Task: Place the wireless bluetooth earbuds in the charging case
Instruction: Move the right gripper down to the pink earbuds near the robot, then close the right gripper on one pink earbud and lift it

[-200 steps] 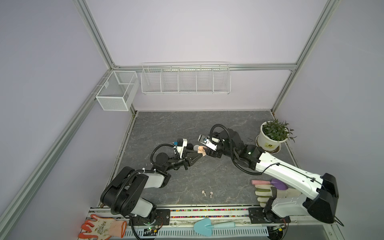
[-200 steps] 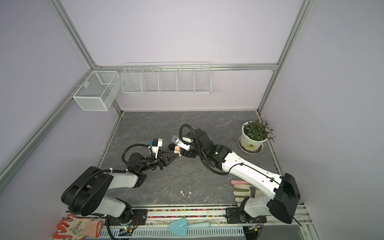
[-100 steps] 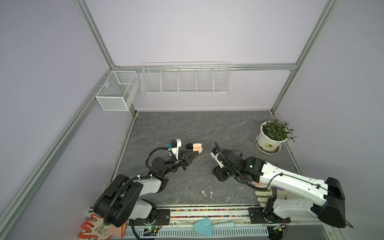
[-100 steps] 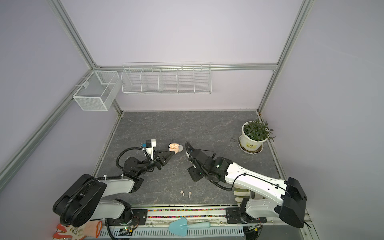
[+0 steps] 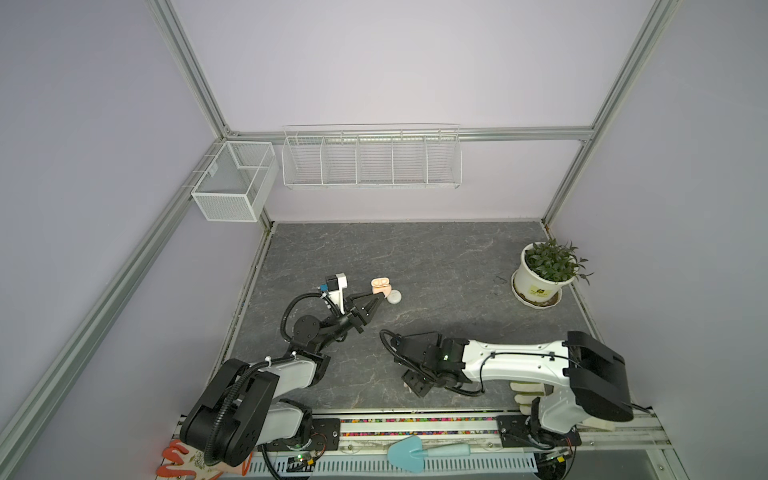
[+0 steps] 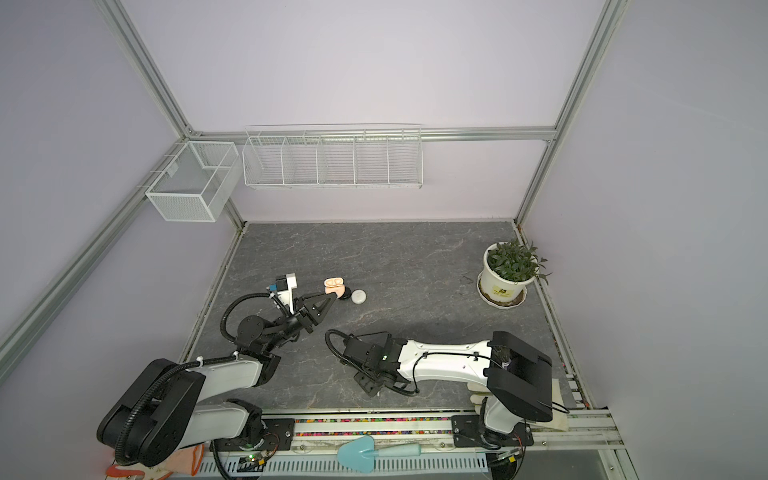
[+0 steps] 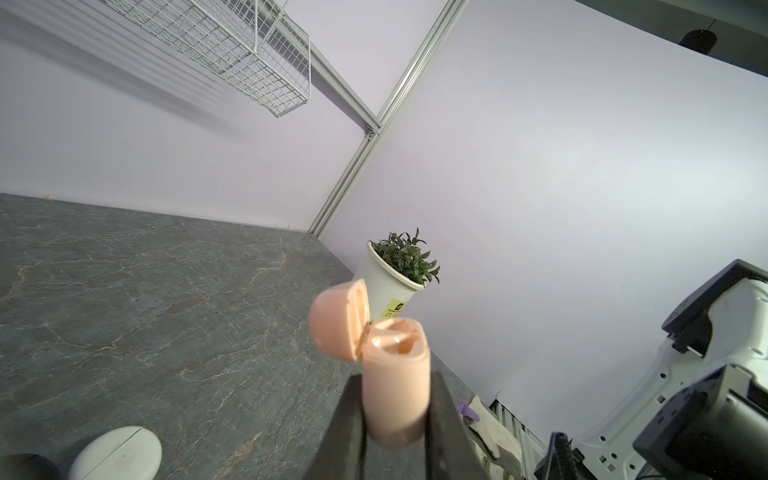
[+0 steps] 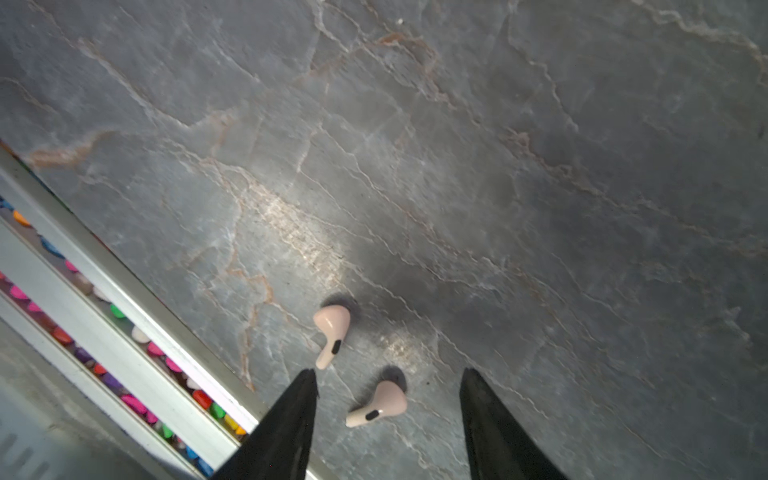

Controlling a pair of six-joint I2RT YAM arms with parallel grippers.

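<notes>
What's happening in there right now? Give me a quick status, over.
Left end effector shut on open-lidded peach plastic charging case. Right end effector open over two pale pink stemmed plastic earbuds lying on grey marbled tabletop. Nothing blocking them.

Left arm (image 5: 291, 370) stretched forward, forearm kept low; left gripper (image 5: 379, 300) clamped on charging case (image 7: 395, 374), case gripped by lower body between both fingers. Right arm (image 5: 519, 361) folded inward; right gripper (image 8: 388, 372) pointed downward, jaws spread apart.
</notes>
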